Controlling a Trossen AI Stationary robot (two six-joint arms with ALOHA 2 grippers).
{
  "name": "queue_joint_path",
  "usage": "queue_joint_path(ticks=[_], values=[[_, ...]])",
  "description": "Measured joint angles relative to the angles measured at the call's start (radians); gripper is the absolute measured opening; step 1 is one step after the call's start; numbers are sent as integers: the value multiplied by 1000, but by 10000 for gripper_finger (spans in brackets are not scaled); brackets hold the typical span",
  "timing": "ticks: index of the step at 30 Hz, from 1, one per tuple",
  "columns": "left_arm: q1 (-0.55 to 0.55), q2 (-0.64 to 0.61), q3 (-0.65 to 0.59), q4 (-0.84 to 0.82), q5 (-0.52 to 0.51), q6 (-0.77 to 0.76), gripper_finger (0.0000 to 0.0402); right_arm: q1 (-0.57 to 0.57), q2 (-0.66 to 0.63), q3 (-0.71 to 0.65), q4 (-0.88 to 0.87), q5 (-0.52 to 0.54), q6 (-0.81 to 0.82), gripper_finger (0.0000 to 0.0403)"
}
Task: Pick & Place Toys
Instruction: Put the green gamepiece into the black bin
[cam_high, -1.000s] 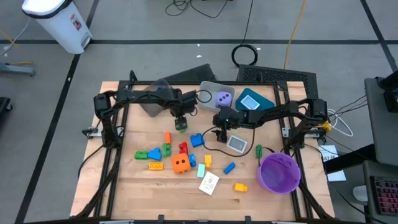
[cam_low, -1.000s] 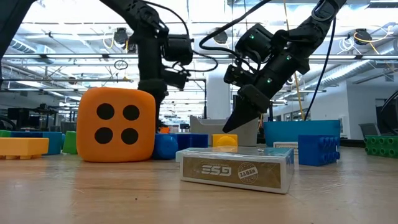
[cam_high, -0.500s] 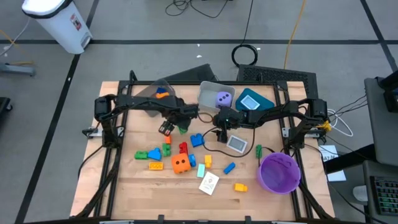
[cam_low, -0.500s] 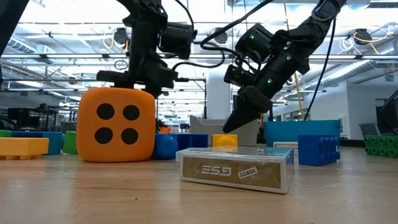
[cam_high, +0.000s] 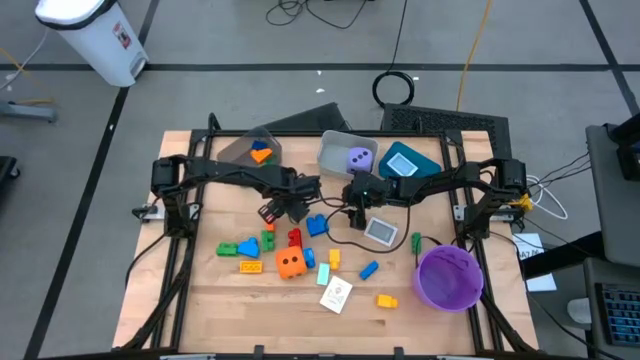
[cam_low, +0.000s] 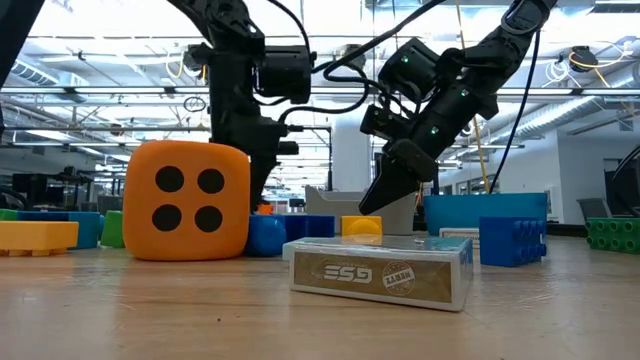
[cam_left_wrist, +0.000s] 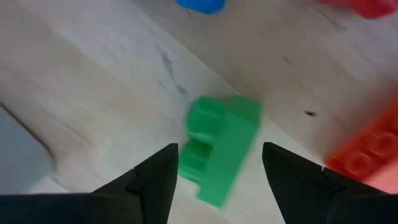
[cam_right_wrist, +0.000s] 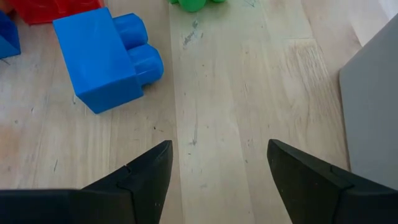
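My left gripper (cam_high: 273, 210) is open, low over the table's middle. A green block (cam_left_wrist: 224, 149) lies on the wood just ahead of its fingertips, between their lines, untouched. My right gripper (cam_high: 353, 204) is open over bare wood, with a blue block (cam_right_wrist: 109, 59) ahead of it. Red, blue, green, yellow and orange blocks lie scattered at the middle of the table, with an orange die (cam_high: 291, 263) and a white-blue card (cam_high: 336, 294). A purple die (cam_high: 358, 158) sits in the grey bin (cam_high: 335, 143). An orange block (cam_high: 261, 154) sits in the brown bin (cam_high: 240, 148).
A teal bin (cam_high: 405, 162) stands at the back right and a purple round bowl (cam_high: 448, 277) at the right front. A small grey object lies near my right gripper. The two grippers are close together at the table's middle.
My left arm has swung off the brown bin toward the table's near edge, uncovering the orange block in it. Its gripper has turned and come down toward the green block. My right arm has kept still.
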Motion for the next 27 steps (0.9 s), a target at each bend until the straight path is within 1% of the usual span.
queue_joint_path(ticks=[6, 11, 20, 27], values=[[6, 0, -45, 115, 7, 102, 239, 0, 0, 0, -3, 0, 0, 254], [27, 0, -76, 144, 13, 179, 239, 0, 0, 0, -3, 0, 0, 254], [71, 0, -84, 190, 107, 192, 239, 0, 0, 0, -3, 0, 1, 254], [75, 0, -84, 189, 113, 191, 238, 0, 0, 0, -3, 0, 1, 254]])
